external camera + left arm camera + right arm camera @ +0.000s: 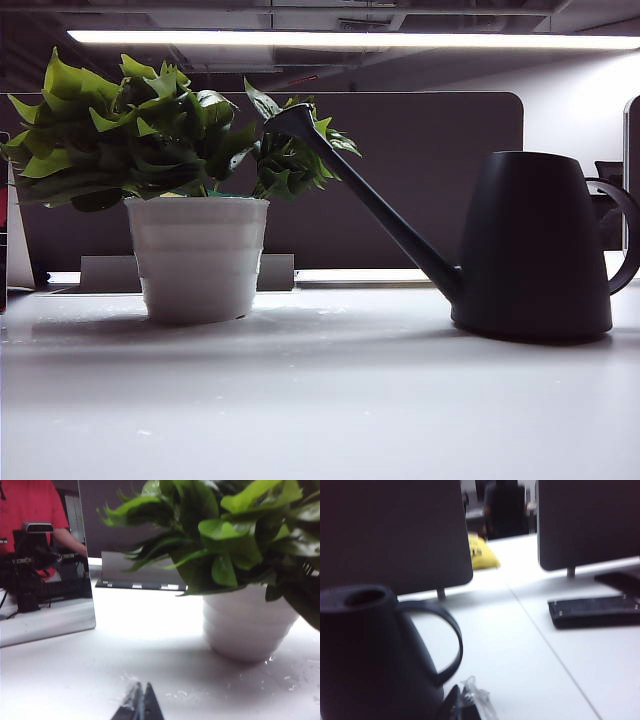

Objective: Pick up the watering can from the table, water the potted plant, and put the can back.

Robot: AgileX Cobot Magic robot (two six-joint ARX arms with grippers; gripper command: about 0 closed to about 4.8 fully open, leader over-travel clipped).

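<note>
Watering can [530,245] upright, spout toward potted plant [195,200].

A matte black watering can [530,245] stands on the pale white-grey table [320,400]; the potted plant [190,190] shows bright-to-dark green leaves above a white ribbed pot.

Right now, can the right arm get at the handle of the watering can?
Probably yes. In the right wrist view the right gripper, shut, sits low beside the watering can, and its loop handle faces it with nothing between. The gripper must open first.
</note>
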